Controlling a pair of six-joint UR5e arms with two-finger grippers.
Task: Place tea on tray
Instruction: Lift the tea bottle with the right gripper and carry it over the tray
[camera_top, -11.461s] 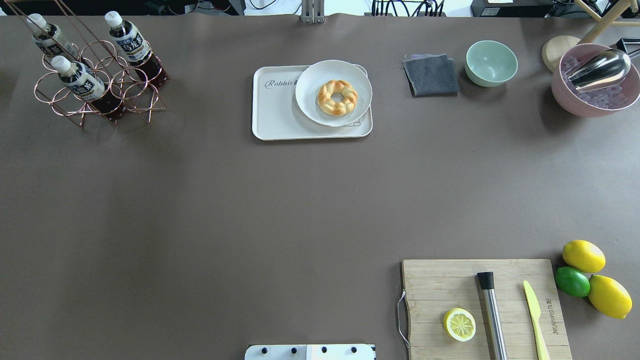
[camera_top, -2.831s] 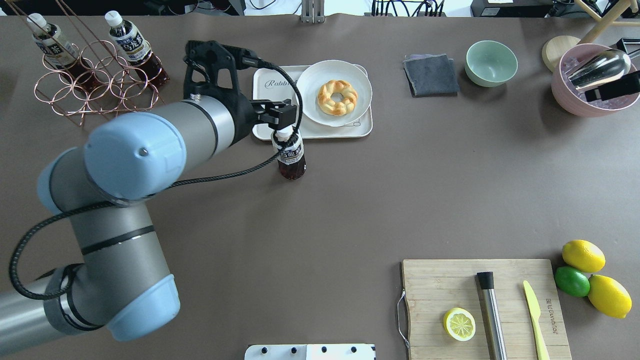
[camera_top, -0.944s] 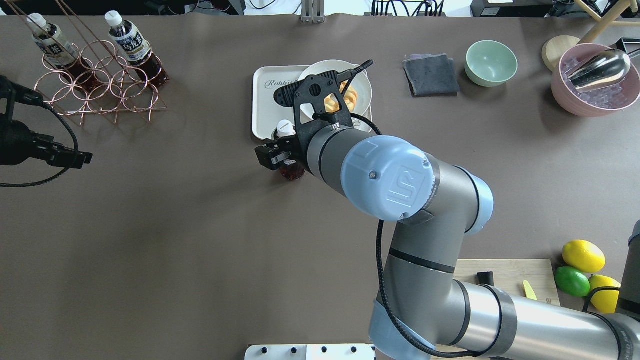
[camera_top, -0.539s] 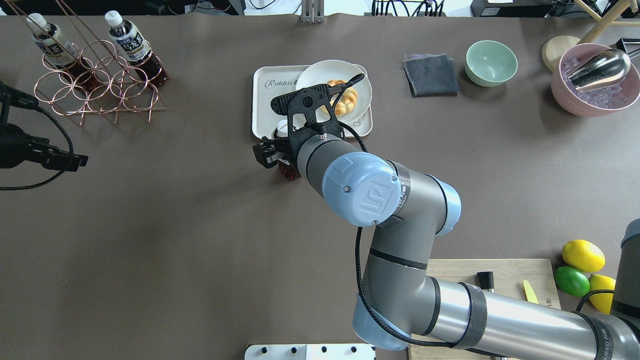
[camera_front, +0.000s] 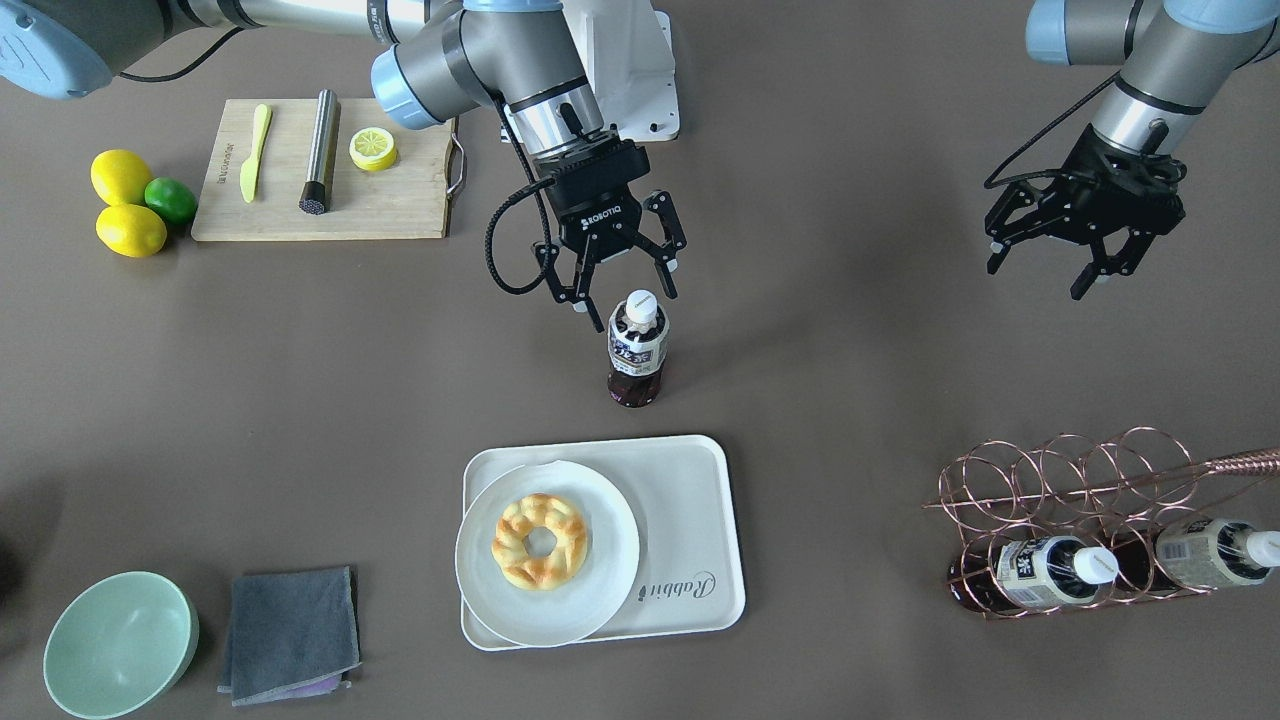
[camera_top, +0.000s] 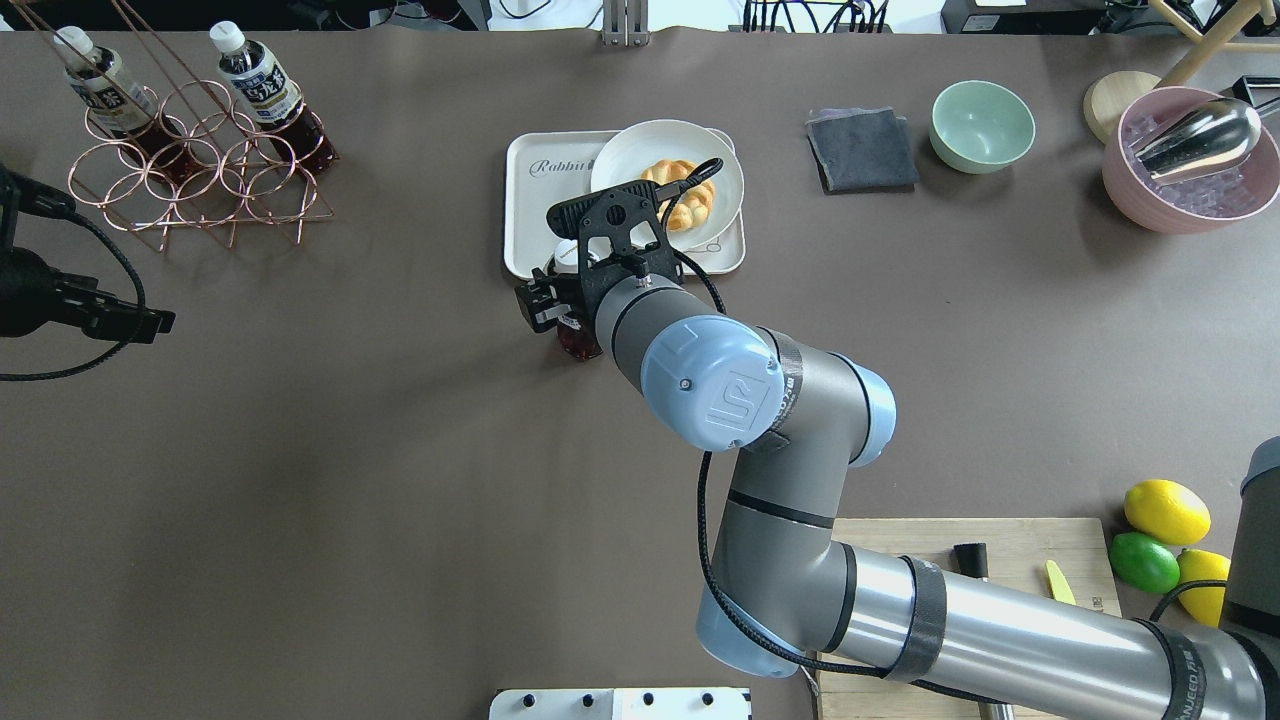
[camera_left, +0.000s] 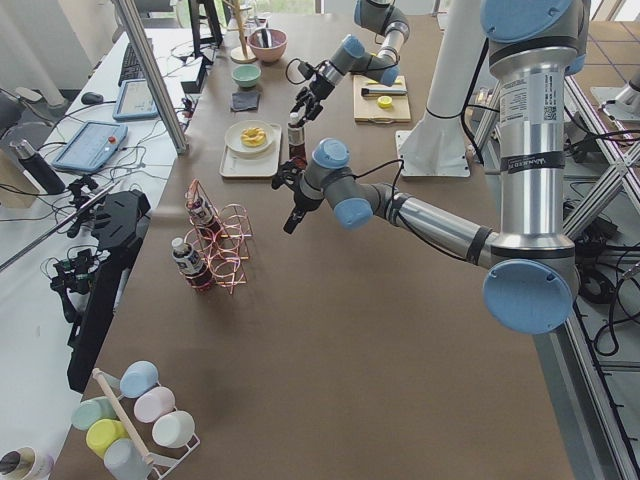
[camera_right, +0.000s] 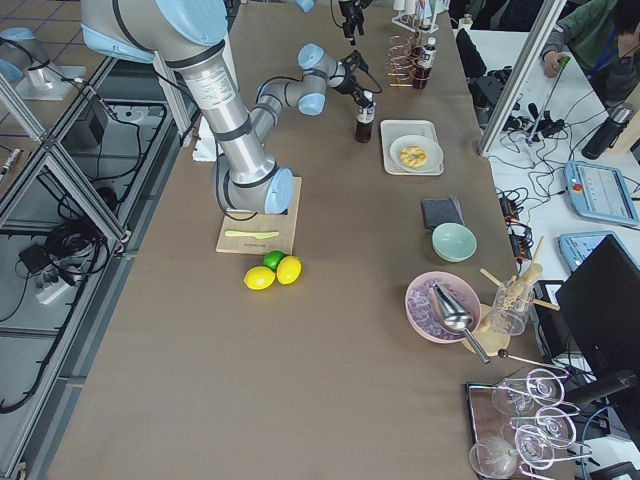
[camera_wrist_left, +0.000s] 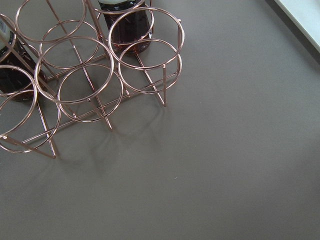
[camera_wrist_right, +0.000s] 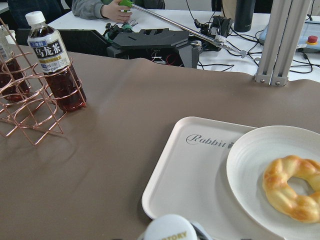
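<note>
Tea: the tea (camera_front: 637, 350), a small clear bottle of dark brown liquid with a white cap and a white-and-navy label, stands upright on the bare bench (camera_front: 860, 380). It is midway along the bench's length and just off the long side of the tray that faces the robot, not on the tray.
Right claw: the right claw (camera_front: 623, 301) points down over the bottle's cap with its fingers spread wide, one on each side of the cap. A gap shows at both fingers, and it grips nothing.
Right wrist view: the white cap sits at the bottom edge, with the tray beyond it.
Left claw: the left claw (camera_front: 1040, 278) hangs above the bench toward its left end, well apart from the tea. Its fingers are spread and nothing is between them.
Tray: the cream-white tray (camera_front: 690, 500), marked "Rabbit", lies toward the operators' edge, midway along it.
On the tray: a round white plate (camera_front: 600, 590) covers the tray's right half and carries a twisted ring doughnut (camera_front: 512, 545). The left half is bare.
Rack: a copper wire rack (camera_front: 1060, 480) stands at the left corner on the operators' edge and holds two more bottles (camera_front: 1040, 585).
Right end: a wooden cutting board (camera_front: 400, 200) with a lemon half (camera_front: 372, 149) lies by the robot's edge. A green bowl (camera_front: 120, 645) and a grey cloth (camera_front: 290, 630) lie by the operators' edge.
</note>
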